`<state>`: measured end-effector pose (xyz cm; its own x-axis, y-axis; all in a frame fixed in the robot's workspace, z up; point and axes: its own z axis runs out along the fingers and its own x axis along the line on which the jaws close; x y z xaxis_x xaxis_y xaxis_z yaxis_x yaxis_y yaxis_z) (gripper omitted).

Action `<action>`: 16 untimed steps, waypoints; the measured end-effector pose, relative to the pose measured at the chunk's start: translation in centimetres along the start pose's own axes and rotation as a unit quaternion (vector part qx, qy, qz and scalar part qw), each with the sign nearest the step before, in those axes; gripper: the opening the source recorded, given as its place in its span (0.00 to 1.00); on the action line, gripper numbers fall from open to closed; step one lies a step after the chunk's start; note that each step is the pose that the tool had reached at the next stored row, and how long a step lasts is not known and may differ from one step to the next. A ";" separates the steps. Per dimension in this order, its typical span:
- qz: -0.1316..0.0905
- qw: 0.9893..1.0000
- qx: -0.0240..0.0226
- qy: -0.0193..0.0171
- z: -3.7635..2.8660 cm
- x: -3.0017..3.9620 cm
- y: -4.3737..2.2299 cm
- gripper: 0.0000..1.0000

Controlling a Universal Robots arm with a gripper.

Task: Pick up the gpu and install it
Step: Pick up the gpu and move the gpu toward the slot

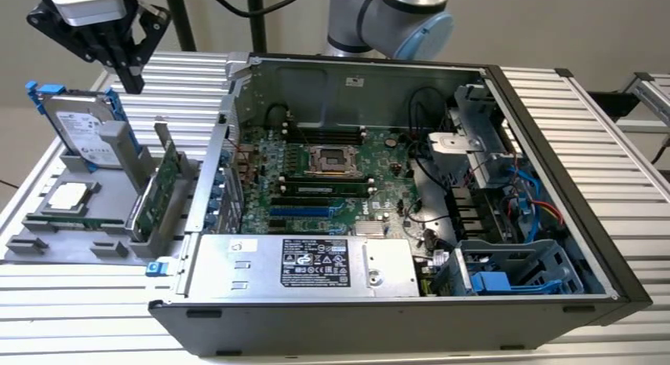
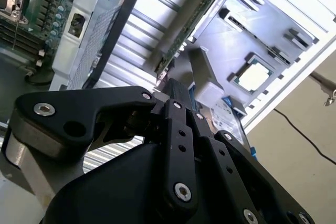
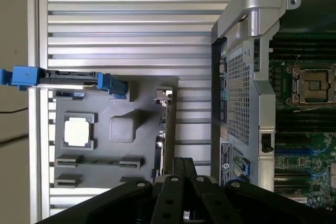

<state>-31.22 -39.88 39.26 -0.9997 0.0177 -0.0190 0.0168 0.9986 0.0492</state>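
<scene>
Gripper (image 1: 131,82) hangs at the exterior view's left above the gray fixture (image 1: 42,243), fingers closed together, holding nothing. Just rightward and below, the gpu (image 1: 157,188) stands on edge in a fixture slot, untouched, probably so its upper edge offers a grip. Further right, the computer case (image 1: 346,326) lies open, motherboard (image 1: 314,184) exposed for insertion.

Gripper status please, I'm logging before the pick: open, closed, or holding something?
Black two-finger gripper: shut, holding nothing; the green gpu card stands untouched in its grey tray.
</scene>
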 end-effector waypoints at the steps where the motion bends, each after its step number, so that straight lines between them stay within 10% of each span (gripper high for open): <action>1: 0.000 1.000 0.000 0.000 -0.01 0.07 0.00 0.00; 16: -0.002 1.000 0.000 0.000 -0.02 1.15 -0.02 0.00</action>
<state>-32.37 -39.88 39.26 -0.9997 0.0147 -0.0189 0.0137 0.9987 0.0492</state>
